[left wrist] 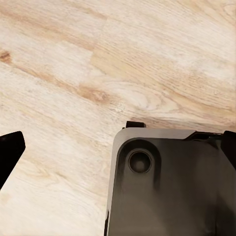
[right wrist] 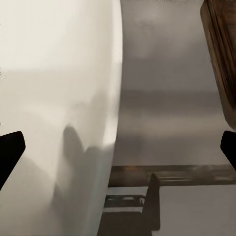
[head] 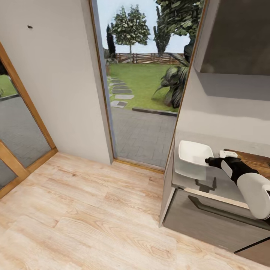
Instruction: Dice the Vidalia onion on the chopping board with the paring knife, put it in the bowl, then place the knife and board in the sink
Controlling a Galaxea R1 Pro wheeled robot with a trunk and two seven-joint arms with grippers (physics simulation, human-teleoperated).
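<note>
right gripper [head: 208, 161], spread wide and empty, hovers at bowl [head: 193, 153] rim.

I see the bowl [head: 193, 154], white, shallow and square with rounded corners, sitting upright on the grey worktop [head: 225, 185] near its end, at about four o'clock in my head view. At three o'clock from the bowl lies the brown wooden chopping board [head: 258, 159], flat on the worktop.
</note>
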